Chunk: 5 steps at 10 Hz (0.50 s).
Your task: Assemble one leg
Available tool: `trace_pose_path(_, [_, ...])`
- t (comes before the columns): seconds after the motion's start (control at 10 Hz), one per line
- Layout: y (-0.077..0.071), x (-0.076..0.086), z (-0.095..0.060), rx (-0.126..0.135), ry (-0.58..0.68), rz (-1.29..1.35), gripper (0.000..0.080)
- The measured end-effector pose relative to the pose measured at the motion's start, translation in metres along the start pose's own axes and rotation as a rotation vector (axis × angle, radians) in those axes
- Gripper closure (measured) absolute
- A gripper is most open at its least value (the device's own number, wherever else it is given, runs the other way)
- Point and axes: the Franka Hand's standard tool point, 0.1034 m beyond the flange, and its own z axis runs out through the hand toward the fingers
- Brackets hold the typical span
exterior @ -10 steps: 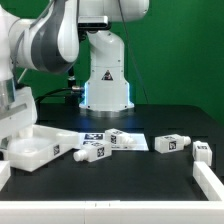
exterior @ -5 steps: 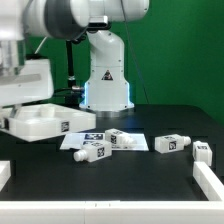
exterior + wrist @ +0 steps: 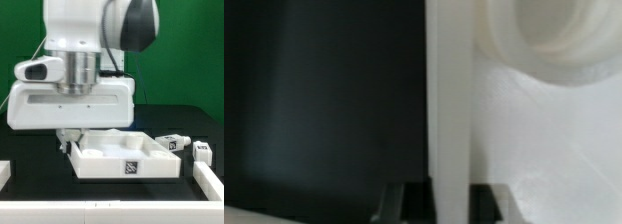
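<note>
Fingers (image 3: 406, 203) were clamped on the panel (image 3: 125, 160), 1 on each side of its thin wall in the wrist view. Gripper (image 3: 70, 137) sat partway along the panel's wall on the exterior view's left. Panel was held hollow side up, with 1 round socket (image 3: 562, 45) close to the grip. Panel's underside hung above the table (image 3: 40, 190).

Leg (image 3: 172, 144) lay on the table at the exterior view's right, just behind the panel's far corner and partly hidden by it. A second leg (image 3: 203, 152) lay just beside it, further right. Neither was in the grip, so my read is that leg insertion hadn't started and this was panel positioning.

Risks:
- Grip was on 1 side wall of a wide part, so the panel could pivot or slip in the fingers under its own weight.
- Panel's right corner was very close to the leg. Any sweep that way would likely knock it, and the round end would let it roll.
- Arm (image 3: 90, 40) blocked much of the exterior view, so other loose parts could have been hidden behind it.
</note>
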Motion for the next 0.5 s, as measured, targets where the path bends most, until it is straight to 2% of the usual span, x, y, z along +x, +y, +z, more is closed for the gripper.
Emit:
trace_pose_path(0.1, [-0.0120,0.0047,0.0035,-0.001,0.001,0.000,0.0754])
trace_pose_path(0.5, [-0.0104,0.0023,0.0055,0.002,-0.003,-0.007,0.0754])
